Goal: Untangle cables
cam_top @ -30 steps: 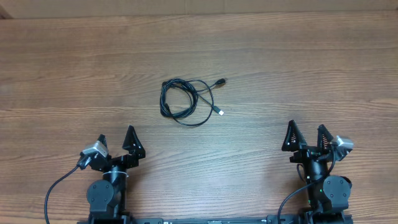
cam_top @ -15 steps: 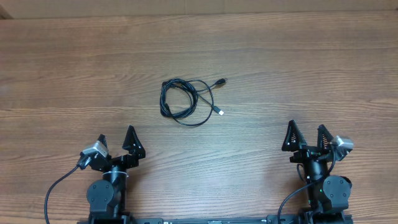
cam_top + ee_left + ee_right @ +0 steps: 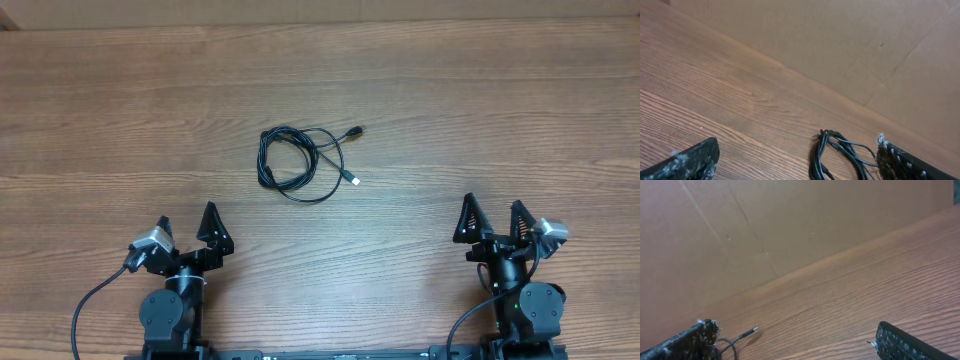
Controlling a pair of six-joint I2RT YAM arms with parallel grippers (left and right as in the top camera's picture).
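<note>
A black cable bundle (image 3: 296, 163) lies coiled and tangled on the wooden table, with two plug ends (image 3: 355, 132) sticking out to its right. It also shows in the left wrist view (image 3: 837, 155), and one plug end shows in the right wrist view (image 3: 747, 332). My left gripper (image 3: 186, 224) is open and empty near the front edge, below and left of the bundle. My right gripper (image 3: 491, 214) is open and empty at the front right, well away from the cable.
The wooden table (image 3: 480, 110) stretches wide around the cable. A brown cardboard wall (image 3: 850, 45) stands along the table's far edge. The arm bases (image 3: 170, 310) sit at the front edge.
</note>
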